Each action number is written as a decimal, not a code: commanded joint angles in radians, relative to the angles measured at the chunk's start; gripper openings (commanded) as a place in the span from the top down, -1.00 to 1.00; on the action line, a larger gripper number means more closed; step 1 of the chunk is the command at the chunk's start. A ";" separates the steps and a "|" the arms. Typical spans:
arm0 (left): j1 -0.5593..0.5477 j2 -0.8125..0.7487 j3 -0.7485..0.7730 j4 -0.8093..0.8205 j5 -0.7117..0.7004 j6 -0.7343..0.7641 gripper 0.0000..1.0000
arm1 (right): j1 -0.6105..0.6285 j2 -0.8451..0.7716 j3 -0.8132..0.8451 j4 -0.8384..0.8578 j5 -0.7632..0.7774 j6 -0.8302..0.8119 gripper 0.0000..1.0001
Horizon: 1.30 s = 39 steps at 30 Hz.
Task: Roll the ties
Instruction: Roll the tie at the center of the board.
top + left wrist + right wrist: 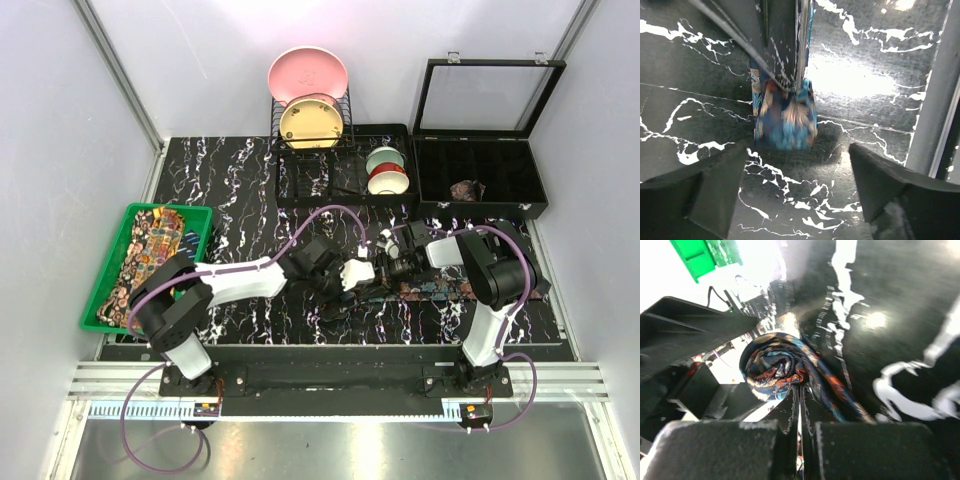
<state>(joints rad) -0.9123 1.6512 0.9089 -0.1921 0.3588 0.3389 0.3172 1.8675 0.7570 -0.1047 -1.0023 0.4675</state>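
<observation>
Straight in front of the dish rack (347,125), at the middle of the bench (230,190), the two hands meet over one dark blue tie (440,290) with reddish motifs. One end of it is wound into a small coil (775,365). The right hand (800,395) is closed tight on that coil, its two fingers pressed together across the windings. This pinch seems meant to keep the turns from springing loose. The unrolled rest of the tie trails along the bench in front and to the right of the rack, under the right arm, so the rolling looks only partly done.

The left hand (799,165) faces the coil with its fingers (715,190) spread wide and nothing between them. The coil sits just ahead of the gap, touching neither finger. I judge that it stands off so it can take a fresh hold or push the roll on while the other hand guards it.

To the right of the rack stands an open black case (480,208) with one brownish rolled tie (466,189) inside; I cannot tell which compartment. Far left of the rack, a green tray (100,300) holds more ties (150,250), yellow-orange ones on top, not yet rolled.
</observation>
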 commanded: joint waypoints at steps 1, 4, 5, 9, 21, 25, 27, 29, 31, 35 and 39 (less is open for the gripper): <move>0.009 -0.074 -0.036 0.115 0.006 0.000 -0.85 | -0.029 0.009 0.019 -0.093 0.114 -0.069 1.00; 0.009 -0.074 -0.054 0.175 0.025 -0.001 -0.79 | -0.040 0.025 0.038 -0.139 0.140 -0.084 1.00; 0.009 -0.068 -0.054 0.192 0.023 -0.005 -0.77 | -0.043 0.031 0.041 -0.145 0.146 -0.093 1.00; -0.003 -0.016 -0.039 0.261 0.037 0.008 -0.77 | -0.044 0.047 0.053 -0.165 0.159 -0.104 1.00; -0.043 0.157 0.116 0.194 -0.023 0.015 -0.17 | -0.044 0.035 0.047 -0.151 0.136 -0.096 1.00; -0.043 0.174 0.128 0.137 -0.029 0.025 0.33 | -0.046 0.024 0.044 -0.145 0.108 -0.098 1.00; -0.045 0.182 0.124 0.119 -0.035 0.035 0.65 | -0.046 0.006 0.048 -0.154 0.071 -0.099 1.00; -0.043 0.174 0.114 0.105 -0.046 0.040 0.74 | -0.047 -0.033 0.056 -0.174 0.051 -0.113 0.82; -0.043 0.167 0.098 0.103 -0.047 0.051 0.80 | -0.059 -0.062 0.065 -0.214 0.024 -0.116 0.73; -0.043 0.154 0.078 0.095 -0.047 0.061 0.85 | -0.116 -0.108 0.091 -0.266 0.013 -0.098 0.63; -0.042 0.142 0.056 0.103 -0.037 0.057 0.85 | -0.116 -0.045 0.090 -0.294 0.060 -0.128 0.69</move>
<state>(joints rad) -0.9546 1.8141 1.0035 -0.0490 0.3401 0.3817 0.2039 1.8000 0.8215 -0.3401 -0.9680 0.3695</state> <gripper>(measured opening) 0.257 0.181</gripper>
